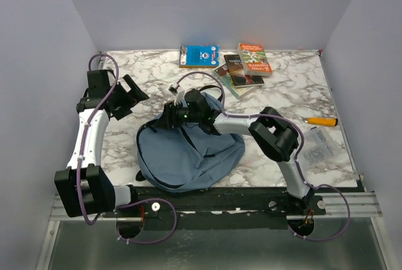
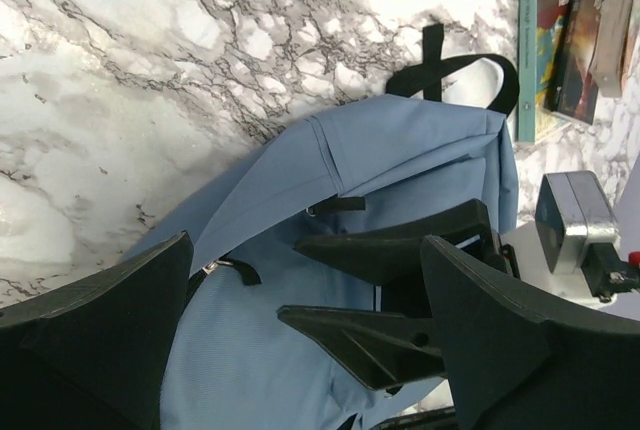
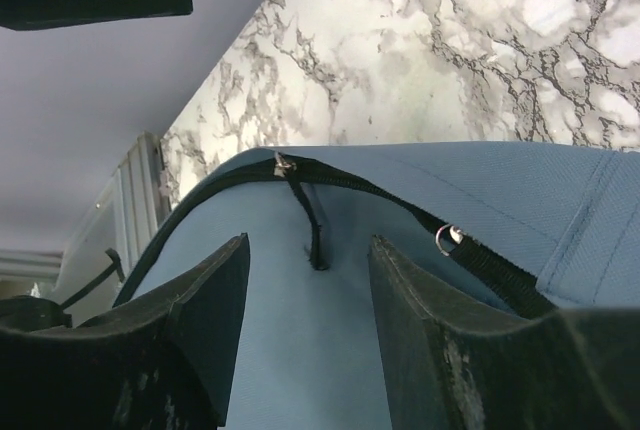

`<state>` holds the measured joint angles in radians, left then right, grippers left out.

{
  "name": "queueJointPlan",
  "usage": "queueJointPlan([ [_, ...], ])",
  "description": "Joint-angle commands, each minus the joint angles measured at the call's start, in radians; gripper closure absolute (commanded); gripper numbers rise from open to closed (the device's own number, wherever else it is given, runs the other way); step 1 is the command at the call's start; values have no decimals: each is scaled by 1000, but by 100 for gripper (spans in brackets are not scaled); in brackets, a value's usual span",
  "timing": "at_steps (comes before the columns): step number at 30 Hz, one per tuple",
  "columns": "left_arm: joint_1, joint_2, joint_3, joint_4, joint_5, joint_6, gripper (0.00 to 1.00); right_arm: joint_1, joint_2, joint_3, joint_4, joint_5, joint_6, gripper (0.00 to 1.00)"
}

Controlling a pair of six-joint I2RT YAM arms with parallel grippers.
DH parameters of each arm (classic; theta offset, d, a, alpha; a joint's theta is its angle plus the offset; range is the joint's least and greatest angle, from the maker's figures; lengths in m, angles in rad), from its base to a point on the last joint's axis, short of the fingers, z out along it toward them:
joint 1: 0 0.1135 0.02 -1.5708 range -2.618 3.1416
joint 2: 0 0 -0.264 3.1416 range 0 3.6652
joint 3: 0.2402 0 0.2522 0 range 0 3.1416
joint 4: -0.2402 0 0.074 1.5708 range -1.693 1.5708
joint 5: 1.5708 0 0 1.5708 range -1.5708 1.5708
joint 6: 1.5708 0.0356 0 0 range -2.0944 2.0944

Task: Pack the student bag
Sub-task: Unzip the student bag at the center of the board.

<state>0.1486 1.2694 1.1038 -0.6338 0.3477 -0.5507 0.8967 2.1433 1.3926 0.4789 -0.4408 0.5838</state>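
The student bag (image 1: 188,157) looks soft and limp; best grasp its zipper pull (image 3: 305,215), lying between the half-open, empty right fingers (image 3: 205,330). The left fingers (image 2: 100,340) gape wide, empty.

A blue book (image 1: 199,55) lies at the far edge of the marble bench (image 1: 295,88), near three overlapping books (image 1: 245,67). An orange-handled tool (image 1: 321,121) and a clear packet (image 1: 317,144) lie at the right.

Bare marble table (image 1: 120,139) lies left of the student bag (image 1: 188,157); books (image 1: 245,63) line the far edge beyond it.
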Motion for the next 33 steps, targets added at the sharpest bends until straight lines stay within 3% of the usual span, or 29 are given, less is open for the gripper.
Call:
queueJointPlan([
  [1, -5, 61, 48, 1, 58, 35, 2, 11, 80, 65, 8, -39, 2, 47],
  [14, -16, 298, 76, -9, 148, 63, 12, 69, 172, 169, -125, 28, -105, 56],
  [16, -20, 313, 74, -10, 149, 66, 12, 75, 177, 187, -160, 49, -133, 63],
  [22, -68, 389, 67, -14, 206, 86, 21, 77, 125, 172, -190, 68, -149, 99],
  [33, -90, 449, 74, -32, 175, 127, 33, 79, 55, 170, -205, 5, -207, 99],
])
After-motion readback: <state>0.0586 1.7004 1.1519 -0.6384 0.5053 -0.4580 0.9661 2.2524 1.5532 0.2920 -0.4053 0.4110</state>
